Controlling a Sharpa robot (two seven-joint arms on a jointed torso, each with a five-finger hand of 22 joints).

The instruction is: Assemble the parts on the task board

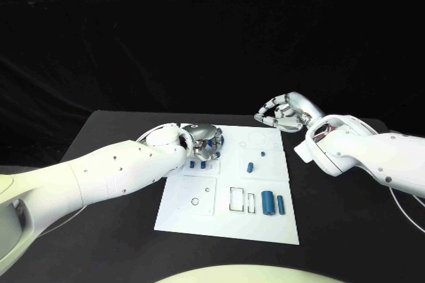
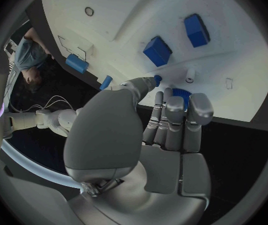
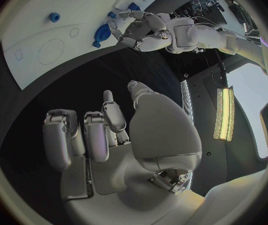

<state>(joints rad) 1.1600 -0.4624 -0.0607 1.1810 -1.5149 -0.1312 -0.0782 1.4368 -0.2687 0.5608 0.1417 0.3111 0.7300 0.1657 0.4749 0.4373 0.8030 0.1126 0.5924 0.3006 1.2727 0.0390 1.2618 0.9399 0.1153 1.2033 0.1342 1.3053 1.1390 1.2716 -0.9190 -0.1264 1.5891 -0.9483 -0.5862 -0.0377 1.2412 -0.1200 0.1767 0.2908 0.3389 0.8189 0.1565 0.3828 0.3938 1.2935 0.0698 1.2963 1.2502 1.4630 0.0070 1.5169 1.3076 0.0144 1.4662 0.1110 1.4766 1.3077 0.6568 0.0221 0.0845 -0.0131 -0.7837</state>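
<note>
The white task board lies mid-table. My left hand hovers over its far left corner, fingers pointing down at a blue round part. Its thumb tip touches a small blue piece; whether that piece is pinched is unclear. Two blue blocks stand in the board just beyond the fingers, next to a white peg. Near the board's near right lie two blue cylinders, and a small blue part sits mid-board. My right hand hangs over the black table past the board's far right corner, fingers curled in, holding nothing.
The black table runs wide on both sides of the board. Outlined slots and a ring mark show on the board's near half. My right forearm reaches in from the right toward the board's far right corner.
</note>
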